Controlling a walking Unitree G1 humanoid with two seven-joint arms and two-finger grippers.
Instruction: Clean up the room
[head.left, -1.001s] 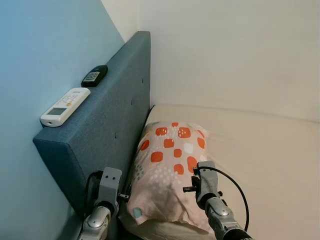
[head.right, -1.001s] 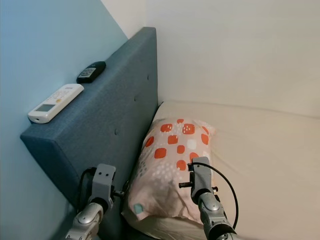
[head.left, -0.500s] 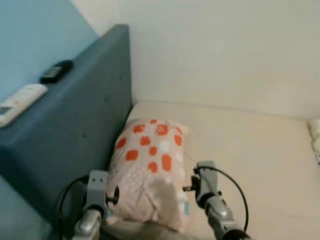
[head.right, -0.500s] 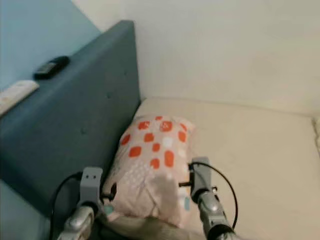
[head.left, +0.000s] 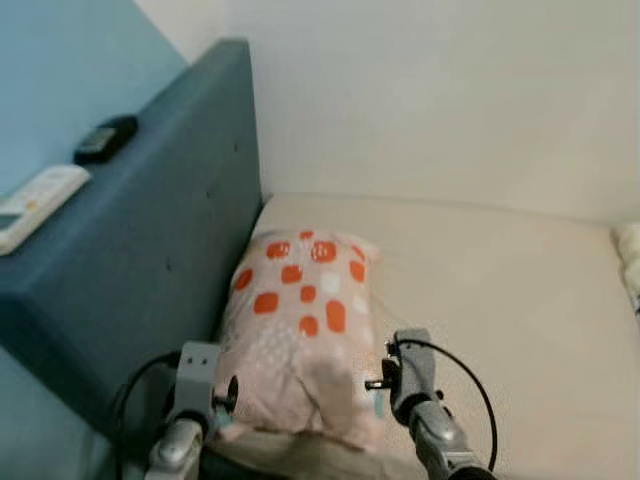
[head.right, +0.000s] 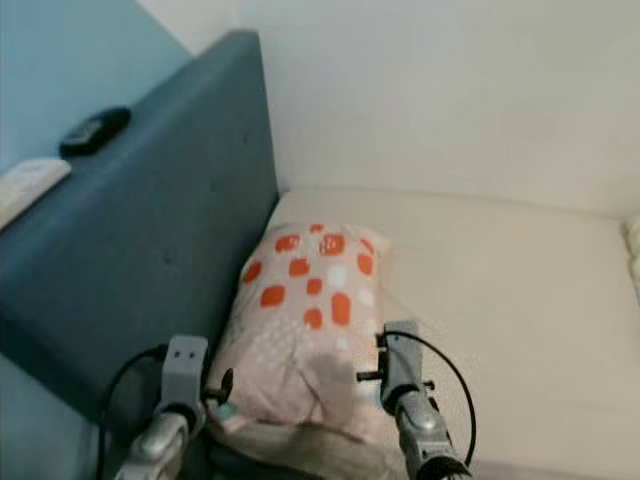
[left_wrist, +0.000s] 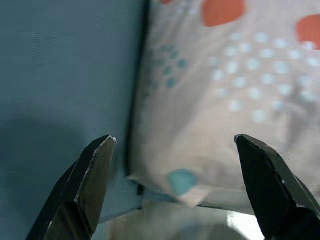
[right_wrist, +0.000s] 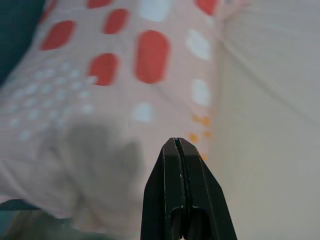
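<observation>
Lying on the cream bed (head.left: 500, 290), the pillow (head.left: 300, 330) rests with one long side against the blue padded headboard (head.left: 150, 260). Its cover is pale pink with orange rounded squares toward the far end and small white dots toward the near end; a teal spot marks its near corner in the left wrist view, where that corner overhangs the mattress edge.

Both arms reach forward from the bottom of the head views. The left gripper (left_wrist: 172, 150) sits at the pillow's near corner, next to the headboard, with its two black fingers (left_wrist: 90, 180) spread wide apart and nothing between them; the pillow corner lies beyond the tips, and I cannot tell whether either finger touches it. The right gripper (right_wrist: 178, 150) hovers at the pillow's near right side, close to where the cover meets the sheet, its fingers pressed together with no gap and nothing held. A black cable loops from the right wrist.

On the flat top of the headboard lie a white remote (head.left: 35, 205) and, farther along, a black remote (head.left: 105, 140), close to each other. A light blue wall (head.left: 60, 80) stands behind the headboard, and a plain off-white wall (head.left: 430, 100) runs along the bed's far side. A pale object of unclear shape (head.left: 628, 260) sits at the far right edge of the bed.
</observation>
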